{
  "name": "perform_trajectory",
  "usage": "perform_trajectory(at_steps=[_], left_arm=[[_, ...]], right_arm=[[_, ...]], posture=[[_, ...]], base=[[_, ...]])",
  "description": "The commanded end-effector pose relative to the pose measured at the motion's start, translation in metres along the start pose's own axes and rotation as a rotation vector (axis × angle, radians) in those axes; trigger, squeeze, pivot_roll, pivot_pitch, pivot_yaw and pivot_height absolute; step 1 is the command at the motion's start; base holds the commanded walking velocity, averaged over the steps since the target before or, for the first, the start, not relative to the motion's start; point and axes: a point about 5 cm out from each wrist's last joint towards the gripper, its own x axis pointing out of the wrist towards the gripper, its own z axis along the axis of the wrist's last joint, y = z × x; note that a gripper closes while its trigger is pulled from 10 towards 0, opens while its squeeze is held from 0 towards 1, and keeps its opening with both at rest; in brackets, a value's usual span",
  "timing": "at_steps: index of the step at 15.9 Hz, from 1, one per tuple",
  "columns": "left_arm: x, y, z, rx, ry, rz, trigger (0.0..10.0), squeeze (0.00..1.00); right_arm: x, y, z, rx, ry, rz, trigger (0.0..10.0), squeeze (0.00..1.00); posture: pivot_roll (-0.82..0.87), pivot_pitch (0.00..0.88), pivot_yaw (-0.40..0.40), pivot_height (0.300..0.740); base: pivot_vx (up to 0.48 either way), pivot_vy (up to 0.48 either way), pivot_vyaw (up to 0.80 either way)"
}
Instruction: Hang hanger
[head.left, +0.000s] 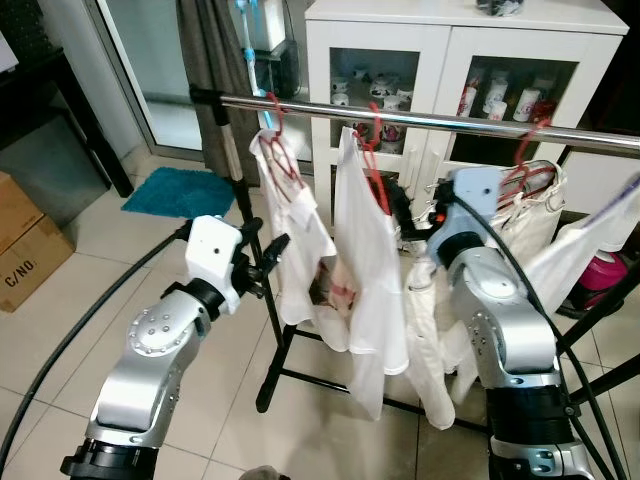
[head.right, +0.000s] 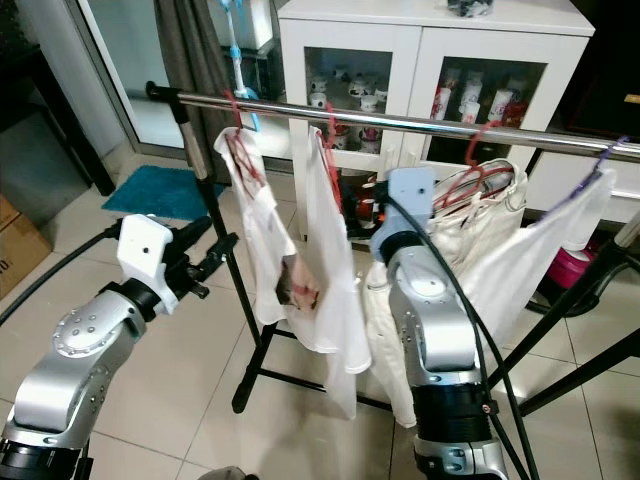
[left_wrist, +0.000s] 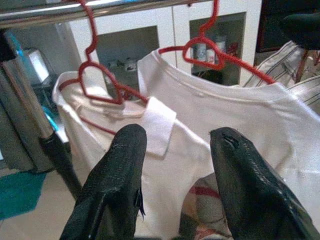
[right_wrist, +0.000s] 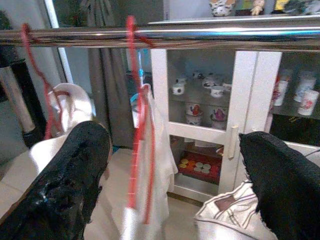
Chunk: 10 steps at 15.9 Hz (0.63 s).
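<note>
A steel rail (head.left: 420, 118) crosses the scene on a black stand (head.left: 268, 330), hung with white clothes. A red hanger (head.left: 275, 135) on the rail's left end carries a collared shirt (head.left: 290, 240); just right of it, a second red hanger (head.left: 368, 150) carries a longer T-shirt (head.left: 368, 280). Farther right, another red hanger holds a cream garment (head.left: 535, 215). The left gripper (left_wrist: 175, 145) hovers near the collared shirt, fingers (left_wrist: 117, 170) spread, holding nothing. The right gripper (right_wrist: 175, 150) is raised between the T-shirt and the cream garment, just below the rail, fingers (right_wrist: 75, 160) spread wide and empty. Behind the rail stands a white cabinet (head.left: 440, 50) with mugs (head.left: 385, 90) behind glass. A teal mat (head.left: 175, 192) and a cardboard box (head.left: 25, 245) lie on the tiled floor (head.left: 130, 260) to the left.
</note>
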Motion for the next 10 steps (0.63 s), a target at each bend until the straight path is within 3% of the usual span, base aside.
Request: perform_trajectory(at_steps=[1,2,4,6,8,10], left_arm=[[0.002,0.002,0.003,0.008,-0.002,-0.001,10.0,0.00],[0.003,0.001,0.003,0.010,-0.001,-0.004,10.0,0.00],[0.004,0.000,0.003,0.010,-0.004,-0.014,10.0,0.00],[0.004,-0.006,0.004,-0.003,-0.012,-0.071,10.0,0.00],[0.002,-0.015,0.007,0.001,-0.023,-0.174,10.0,0.00],[0.001,-0.022,0.010,0.010,-0.021,-0.284,10.0,0.00]], right_arm=[[0.001,0.002,-0.001,0.001,0.020,0.007,10.0,0.64],[0.002,0.003,-0.002,-0.002,0.028,0.007,10.0,0.57],[0.003,0.002,-0.003,-0.017,0.052,-0.019,10.0,0.55],[0.008,-0.017,-0.007,-0.034,0.106,-0.147,10.0,0.54],[0.013,-0.040,-0.004,-0.045,0.133,-0.268,10.0,0.00],[0.018,-0.062,0.005,-0.072,0.137,-0.360,10.0,0.00]], posture=[[-0.02,0.000,0.057,0.740],[-0.02,0.000,0.057,0.740],[-0.02,0.000,0.057,0.740],[-0.03,0.000,0.056,0.740],[-0.03,0.000,0.050,0.740],[-0.03,0.000,0.045,0.740]], base=[[0.000,0.000,0.00],[0.000,0.000,0.00],[0.000,0.000,0.00],[0.000,0.000,0.00],[0.000,0.000,0.00],[0.000,0.000,0.00]])
